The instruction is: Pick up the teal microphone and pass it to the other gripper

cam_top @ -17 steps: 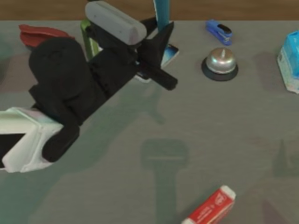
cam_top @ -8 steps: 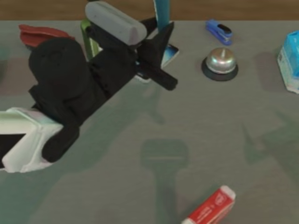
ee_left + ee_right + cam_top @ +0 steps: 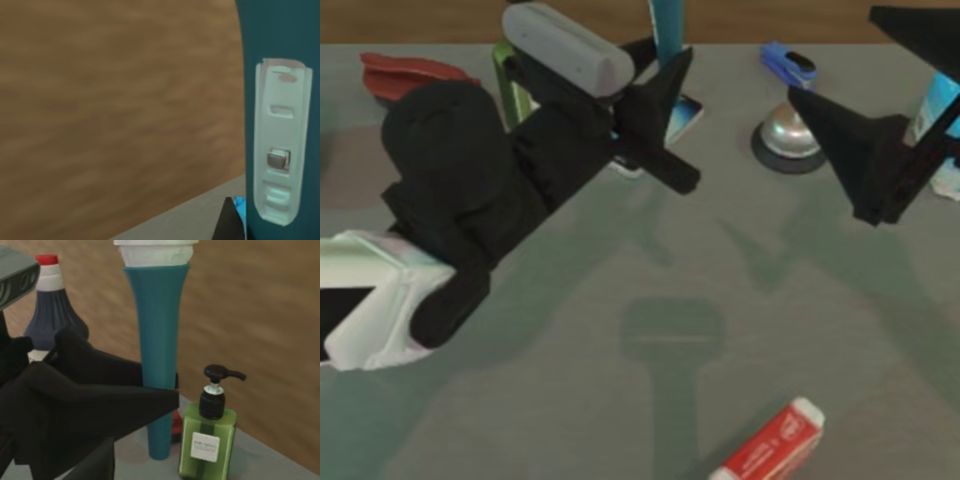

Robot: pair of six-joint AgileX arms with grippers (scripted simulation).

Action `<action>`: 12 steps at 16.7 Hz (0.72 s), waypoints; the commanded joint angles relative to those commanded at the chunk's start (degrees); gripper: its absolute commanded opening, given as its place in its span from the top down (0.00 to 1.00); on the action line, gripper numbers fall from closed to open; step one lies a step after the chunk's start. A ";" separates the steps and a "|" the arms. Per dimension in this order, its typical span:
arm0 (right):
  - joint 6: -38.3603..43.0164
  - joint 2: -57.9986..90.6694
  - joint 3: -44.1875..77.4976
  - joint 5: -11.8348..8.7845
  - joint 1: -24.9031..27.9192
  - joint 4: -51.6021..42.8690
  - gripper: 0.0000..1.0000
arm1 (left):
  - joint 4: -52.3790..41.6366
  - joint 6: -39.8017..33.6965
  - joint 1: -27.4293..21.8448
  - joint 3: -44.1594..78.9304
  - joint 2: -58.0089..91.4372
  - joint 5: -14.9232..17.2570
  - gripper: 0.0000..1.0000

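The left gripper (image 3: pixel 660 75) is clamped on the teal microphone (image 3: pixel 667 30), holding it upright with the silver-white head uppermost, just beside the green soap bottle (image 3: pixel 207 442). The right gripper (image 3: pixel 850 80) is raised over the silver bell (image 3: pixel 782 135), its fingers spread apart and empty, well apart from the soap bottle and the microphone.

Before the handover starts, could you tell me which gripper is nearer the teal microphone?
Left. The left gripper is shut on the teal microphone, holding it upright; the right gripper is open, apart from it at the table's right side.
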 joint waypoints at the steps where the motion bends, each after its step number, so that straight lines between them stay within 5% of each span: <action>1: -0.19 3.00 1.83 -1.34 1.00 1.06 0.00 | 0.00 0.00 0.00 0.00 0.00 0.00 1.00; 5: -0.58 9.94 5.86 -4.48 3.35 3.25 0.00 | 0.00 0.00 0.00 0.00 0.00 0.00 1.00; 12: -0.56 11.02 6.69 -4.13 3.75 3.45 0.00 | 0.00 0.00 0.00 0.00 0.00 0.00 1.00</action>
